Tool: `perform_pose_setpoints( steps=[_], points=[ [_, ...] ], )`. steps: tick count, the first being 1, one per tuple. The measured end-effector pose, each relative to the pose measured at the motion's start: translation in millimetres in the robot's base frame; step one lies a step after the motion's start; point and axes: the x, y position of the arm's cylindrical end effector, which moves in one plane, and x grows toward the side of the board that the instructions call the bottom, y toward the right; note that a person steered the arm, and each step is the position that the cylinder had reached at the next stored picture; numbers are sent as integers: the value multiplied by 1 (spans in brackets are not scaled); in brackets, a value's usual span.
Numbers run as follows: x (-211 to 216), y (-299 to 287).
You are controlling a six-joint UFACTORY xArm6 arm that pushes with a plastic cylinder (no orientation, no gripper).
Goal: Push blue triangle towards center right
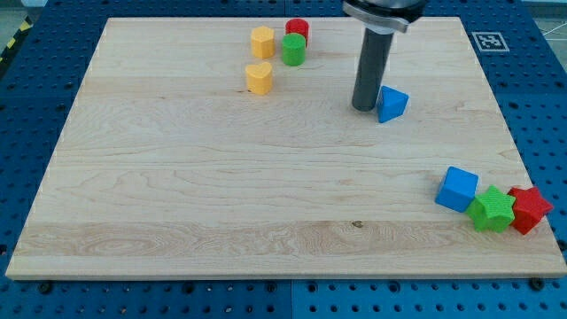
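I am looking at the wooden board (177,195), which is filling most of the view and sitting on a blue pegged table (53,27). The arm's dark rod (372,71) is coming down from the view's top, and my tip (364,108) is resting on the board just to the view's left of the blue triangle (392,104), touching it or all but touching it; I cannot tell which. There are no jaws on this rig to be spread or pressed together, only the bare rod.

Taking the blue triangle as my landmark: it is lying in the upper right part of the board, above the middle of the right edge. The relation that is mattering now is that the triangle is lying to the view's right of my tip, so a push rightward and somewhat toward the view's bottom is, in my judgement, what the move is calling for.

Far below and right of the triangle, a blue cube (457,189), a green block (492,210) and a red block (530,209) are huddling together near the board's corner. Up and left of the triangle, a red cylinder (297,30), a green cylinder (294,50), an orange block (262,42) and an orange heart (259,78) are clustering, well apart from it.
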Motion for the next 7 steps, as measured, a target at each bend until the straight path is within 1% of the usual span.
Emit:
perform_pose_setpoints(
  steps=[2, 3, 4, 5, 7],
  points=[
    [3, 16],
    [27, 20],
    [41, 20],
    [6, 21],
    [2, 38]
  ],
)
